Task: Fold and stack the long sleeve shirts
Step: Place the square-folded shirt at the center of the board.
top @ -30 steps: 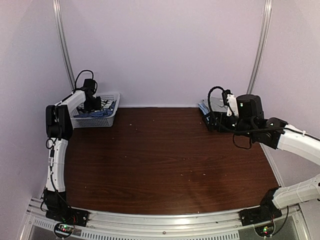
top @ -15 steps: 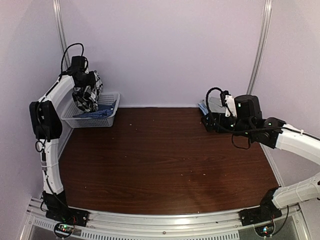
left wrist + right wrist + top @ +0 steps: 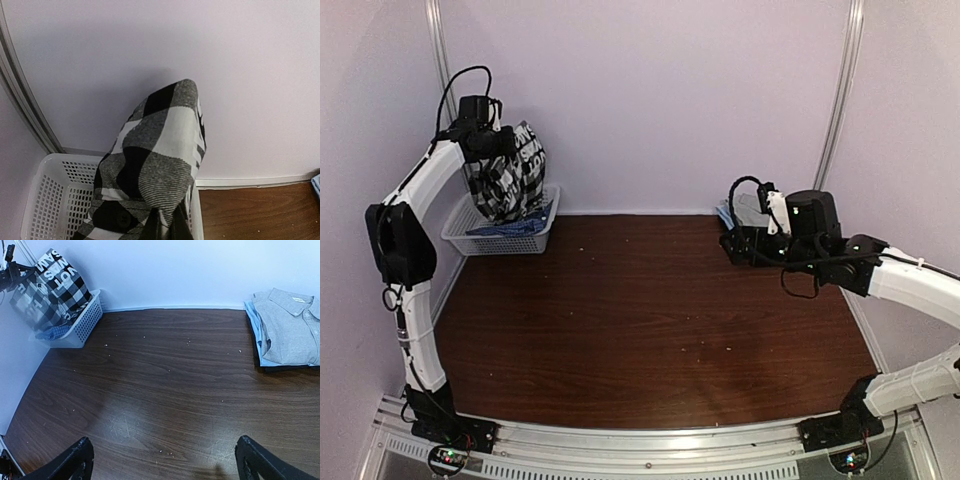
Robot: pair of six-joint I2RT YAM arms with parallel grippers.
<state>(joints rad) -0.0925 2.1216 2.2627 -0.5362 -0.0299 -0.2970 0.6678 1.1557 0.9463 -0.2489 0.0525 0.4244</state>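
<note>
A black-and-white checked shirt (image 3: pixel 512 178) with white lettering hangs above the white basket (image 3: pixel 542 240) at the back left. My left gripper (image 3: pixel 492 140) is shut on its top edge. In the left wrist view the checked shirt (image 3: pixel 160 160) rises beyond the fingers, which show at the bottom edge. A folded grey shirt (image 3: pixel 290 325) lies on a light blue shirt (image 3: pixel 254 330) at the back right, and that stack (image 3: pixel 738 208) sits just behind my right gripper (image 3: pixel 738 244). My right gripper (image 3: pixel 165 460) stands open over bare table.
Blue cloth (image 3: pixel 50 333) lies in the basket (image 3: pixel 45 175) under the hanging shirt. The wall runs close behind basket and stack. Dark wooden tabletop (image 3: pixel 650 310) spreads between the two arms, with small white specks on it.
My left arm has risen from the basket and drawn the checked shirt up, so it now hangs unfurled. The right arm has shifted slightly to the left.
</note>
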